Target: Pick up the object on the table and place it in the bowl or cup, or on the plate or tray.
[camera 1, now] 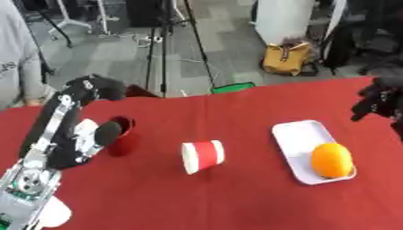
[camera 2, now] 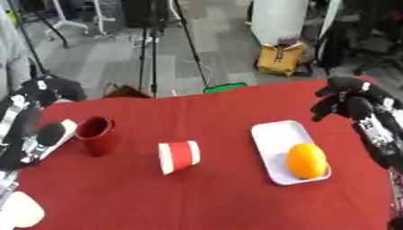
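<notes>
An orange (camera 2: 306, 160) lies on the near end of a white rectangular tray (camera 2: 275, 134) at the right of the red table. My right hand (camera 2: 346, 98) hangs apart from it, above the table's far right edge, fingers relaxed and drooping, holding nothing. A red-and-white paper cup (camera 1: 203, 156) lies on its side mid-table, mouth toward the left. A dark red cup (camera 2: 97, 134) stands upright at the left. My left hand (camera 1: 96, 87) is raised to the left of that cup at the far left edge, its thumb partly covering the cup in the left eye view.
A white round thing (camera 2: 19, 209) shows at the lower left corner. Beyond the table's far edge are tripod legs (camera 1: 154, 54), a yellow bag (camera 1: 286, 57) on the floor and a person's grey sleeve (camera 1: 15, 54) at the left.
</notes>
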Motion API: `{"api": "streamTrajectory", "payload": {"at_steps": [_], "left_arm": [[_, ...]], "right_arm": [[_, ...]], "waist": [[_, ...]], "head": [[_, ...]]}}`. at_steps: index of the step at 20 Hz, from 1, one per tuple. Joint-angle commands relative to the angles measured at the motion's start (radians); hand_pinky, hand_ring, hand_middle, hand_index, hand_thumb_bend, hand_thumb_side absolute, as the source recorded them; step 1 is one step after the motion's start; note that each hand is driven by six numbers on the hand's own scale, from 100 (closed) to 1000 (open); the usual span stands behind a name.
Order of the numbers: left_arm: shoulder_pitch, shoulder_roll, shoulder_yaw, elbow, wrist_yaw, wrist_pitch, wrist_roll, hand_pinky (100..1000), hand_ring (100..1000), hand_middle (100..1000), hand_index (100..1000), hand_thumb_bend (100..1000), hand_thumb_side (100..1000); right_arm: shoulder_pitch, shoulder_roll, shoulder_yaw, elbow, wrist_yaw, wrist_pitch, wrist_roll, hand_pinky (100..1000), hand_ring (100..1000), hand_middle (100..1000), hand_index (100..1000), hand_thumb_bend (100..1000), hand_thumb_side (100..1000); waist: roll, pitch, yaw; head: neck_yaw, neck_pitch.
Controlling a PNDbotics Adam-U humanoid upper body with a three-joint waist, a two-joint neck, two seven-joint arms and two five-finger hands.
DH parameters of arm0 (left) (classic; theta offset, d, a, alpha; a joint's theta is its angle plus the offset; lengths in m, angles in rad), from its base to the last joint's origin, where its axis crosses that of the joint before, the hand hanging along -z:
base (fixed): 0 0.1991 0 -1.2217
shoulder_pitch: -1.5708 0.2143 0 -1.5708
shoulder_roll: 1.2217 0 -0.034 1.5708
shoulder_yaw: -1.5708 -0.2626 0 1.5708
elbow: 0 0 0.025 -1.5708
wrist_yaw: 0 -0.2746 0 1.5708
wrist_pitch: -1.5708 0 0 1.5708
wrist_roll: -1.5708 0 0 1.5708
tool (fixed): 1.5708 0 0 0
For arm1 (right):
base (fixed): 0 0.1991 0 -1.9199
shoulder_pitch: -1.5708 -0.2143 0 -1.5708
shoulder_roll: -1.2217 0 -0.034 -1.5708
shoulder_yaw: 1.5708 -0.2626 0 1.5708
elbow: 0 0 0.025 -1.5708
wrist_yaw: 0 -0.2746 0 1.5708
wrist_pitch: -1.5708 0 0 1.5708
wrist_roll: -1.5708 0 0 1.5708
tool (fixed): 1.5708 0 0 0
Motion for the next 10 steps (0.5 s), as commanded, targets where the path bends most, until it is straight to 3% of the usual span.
{"api": "streamTrajectory", "payload": {"at_steps": [1,10], "left_arm": [[0.024,-0.027,0.031,-0.021,-0.033,0.022,-0.01,685,632,604,746,702,773],[0.048,-0.077,0.036,-0.019,-0.05,0.061,-0.031,683,622,592,748,675,784]], "right_arm": [[-0.009,-0.017,-0.009,-0.004,0.008,-0.006,-0.005,544,624,689,846,100,646],[-0.007,-0.017,-0.011,0.006,0.008,-0.015,-0.001,545,622,689,845,100,647]], "waist": [[-0.007,-0.009,0.009],[-0.016,-0.01,0.022]], "head": [[0.007,0.024],[0.019,0.031]]}}
